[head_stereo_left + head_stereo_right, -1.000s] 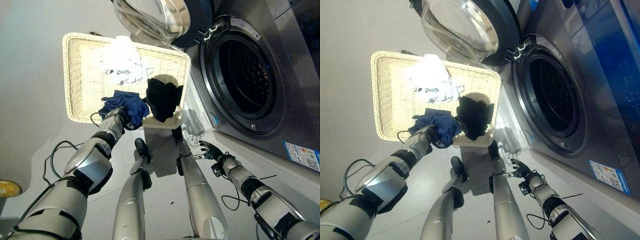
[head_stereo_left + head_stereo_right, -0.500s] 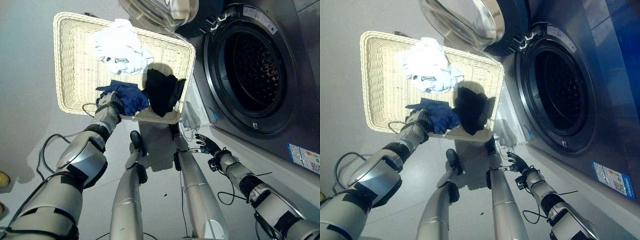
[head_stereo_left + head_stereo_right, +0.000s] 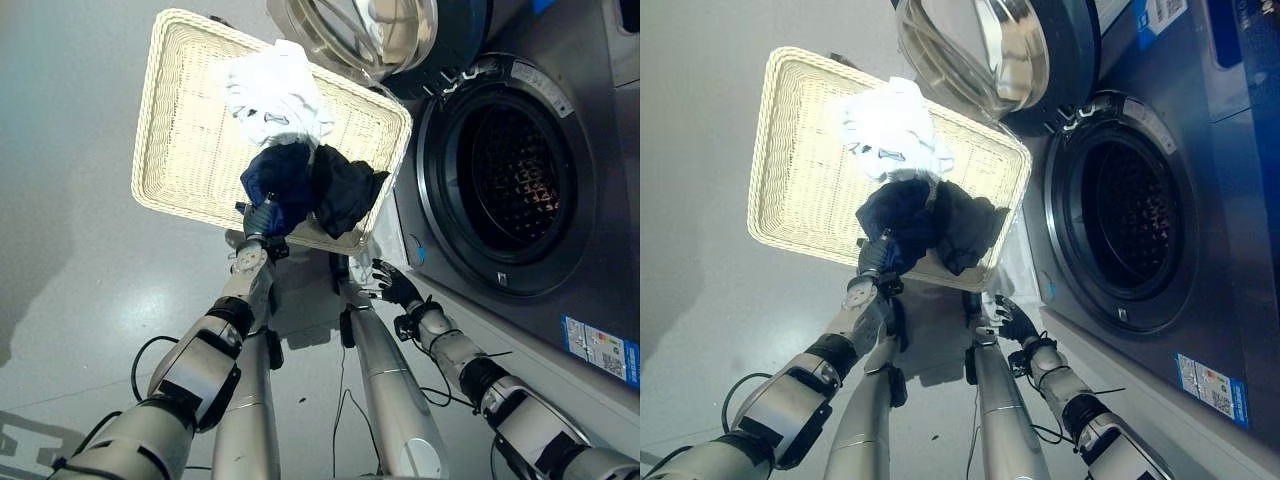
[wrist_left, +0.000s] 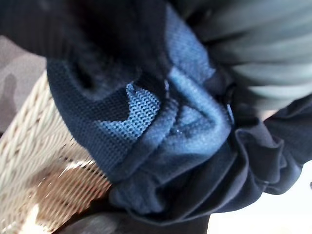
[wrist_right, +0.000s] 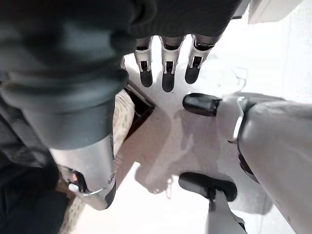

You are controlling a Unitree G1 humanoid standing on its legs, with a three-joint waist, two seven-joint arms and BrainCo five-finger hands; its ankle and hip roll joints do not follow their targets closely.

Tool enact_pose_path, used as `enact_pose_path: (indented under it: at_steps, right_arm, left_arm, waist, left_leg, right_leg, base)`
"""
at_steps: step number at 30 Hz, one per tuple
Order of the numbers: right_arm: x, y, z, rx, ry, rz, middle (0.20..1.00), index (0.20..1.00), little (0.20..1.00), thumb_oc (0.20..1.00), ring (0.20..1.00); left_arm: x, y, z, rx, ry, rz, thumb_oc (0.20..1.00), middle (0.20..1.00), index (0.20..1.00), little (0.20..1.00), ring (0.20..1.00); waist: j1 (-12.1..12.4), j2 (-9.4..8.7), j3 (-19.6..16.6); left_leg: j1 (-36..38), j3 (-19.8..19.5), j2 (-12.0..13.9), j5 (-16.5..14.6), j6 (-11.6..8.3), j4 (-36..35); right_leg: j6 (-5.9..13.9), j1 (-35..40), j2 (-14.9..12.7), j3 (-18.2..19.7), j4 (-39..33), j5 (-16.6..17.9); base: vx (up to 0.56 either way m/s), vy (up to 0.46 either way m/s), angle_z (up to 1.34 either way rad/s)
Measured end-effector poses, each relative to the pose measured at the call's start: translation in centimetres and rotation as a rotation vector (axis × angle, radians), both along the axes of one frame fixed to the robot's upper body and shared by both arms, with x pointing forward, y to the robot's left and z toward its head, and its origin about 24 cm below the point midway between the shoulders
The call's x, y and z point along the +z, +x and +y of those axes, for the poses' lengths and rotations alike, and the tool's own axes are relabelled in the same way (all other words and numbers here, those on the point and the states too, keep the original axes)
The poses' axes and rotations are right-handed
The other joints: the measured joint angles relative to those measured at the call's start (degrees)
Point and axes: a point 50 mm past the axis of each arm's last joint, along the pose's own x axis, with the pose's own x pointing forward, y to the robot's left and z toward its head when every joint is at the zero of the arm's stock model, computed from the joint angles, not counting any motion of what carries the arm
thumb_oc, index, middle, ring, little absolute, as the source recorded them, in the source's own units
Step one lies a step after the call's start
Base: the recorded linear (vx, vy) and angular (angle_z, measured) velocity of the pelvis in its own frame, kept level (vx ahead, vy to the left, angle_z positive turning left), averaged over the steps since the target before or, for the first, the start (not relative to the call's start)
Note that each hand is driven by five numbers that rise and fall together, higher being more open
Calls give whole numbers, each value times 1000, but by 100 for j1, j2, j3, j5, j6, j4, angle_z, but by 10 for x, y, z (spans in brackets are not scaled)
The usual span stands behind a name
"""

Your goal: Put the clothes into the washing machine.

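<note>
Left wrist view shows the left hand [image 3: 262, 215] closed on the blue garment [image 3: 280, 180] just above the wicker basket [image 3: 180, 150] — probably to carry it toward the washing machine [image 3: 510, 190] — while the right hand [image 3: 392, 287] hangs relaxed, empty.

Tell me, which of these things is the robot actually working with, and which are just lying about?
Part of the job: the navy garment in the left hand, the black garment, the white garment, the wicker basket, the washing machine with its open door.

Just there: the right hand, empty; the grey floor.
</note>
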Motion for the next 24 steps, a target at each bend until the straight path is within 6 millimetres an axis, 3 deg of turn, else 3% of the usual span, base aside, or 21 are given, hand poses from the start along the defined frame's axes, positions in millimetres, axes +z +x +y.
enact_pose_path:
  at_steps: [4, 8, 11, 13, 19, 22, 23, 24]
  right_arm:
    - [-3, -6, -8, -36, 33, -6, 1000, 1000, 1000, 1000, 1000]
    - [17, -19, -12, -99, 131, -176, 1000, 1000, 1000, 1000, 1000]
    - [54, -17, -16, -176, 158, -375, 1000, 1000, 1000, 1000, 1000]
    - [67, -16, -17, -203, 147, -452, 1000, 1000, 1000, 1000, 1000]
    - [106, -6, -5, -133, 60, -631, 1000, 1000, 1000, 1000, 1000]
    - [108, -5, -2, -116, 51, -637, 1000, 1000, 1000, 1000, 1000]
    - [126, 1, 9, -21, -11, -694, 1000, 1000, 1000, 1000, 1000]
    - [127, 2, 10, -16, -12, -695, 1000, 1000, 1000, 1000, 1000]
  left_arm:
    - [2, -4, 6, 28, -17, -38, 200, 200, 200, 200, 200]
    - [-12, -23, 14, 96, -38, -63, 200, 200, 200, 200, 200]
    - [-21, -39, 16, 119, 7, -80, 200, 200, 200, 200, 200]
    - [-24, -45, 16, 108, 72, -93, 200, 200, 200, 200, 200]
    - [-33, -59, 9, -22, 211, -131, 200, 200, 200, 200, 200]
    - [-29, -60, 7, -47, 218, -151, 200, 200, 200, 200, 200]
    - [-27, -64, -3, -211, 259, -188, 200, 200, 200, 200, 200]
    - [-27, -64, -4, -224, 259, -189, 200, 200, 200, 200, 200]
  waist:
    - [140, 0, 0]
    - [187, -1, 3]
    - [348, 0, 3]
    - [435, 5, 6]
    - [773, 59, 19]
    - [779, 68, 24]
    - [955, 166, 36]
    - [963, 188, 32]
  left_leg:
    - [118, -46, 12, 24, -24, -55]
    - [493, -60, 8, 30, -14, -212]
    - [737, -70, -26, 104, -2, -402]
    - [827, -74, -42, 133, 6, -456]
    - [1227, -142, -99, 326, 10, -839]
    - [1274, -152, -101, 358, 6, -906]
    - [1446, -227, -105, 445, -10, -1073]
    - [1447, -231, -106, 447, -11, -1077]
  right_leg:
    - [2, 166, 16, -44, -117, 10]
    - [2, 545, 9, -96, -246, 8]
    - [-14, 754, -25, -127, -340, 23]
    - [-16, 821, -43, -138, -353, 25]
    - [15, 1148, -111, -238, -488, 8]
    - [22, 1179, -111, -247, -508, 9]
    - [31, 1338, -121, -335, -573, 6]
    - [31, 1345, -122, -341, -574, 6]
  base:
    - [-34, -6, 3]
    - [-31, 10, 3]
    - [-46, 46, 5]
    - [-34, 51, 5]
    - [-27, 49, 8]
    - [-7, 13, 6]
    - [-15, 21, 16]
    - [-15, 23, 21]
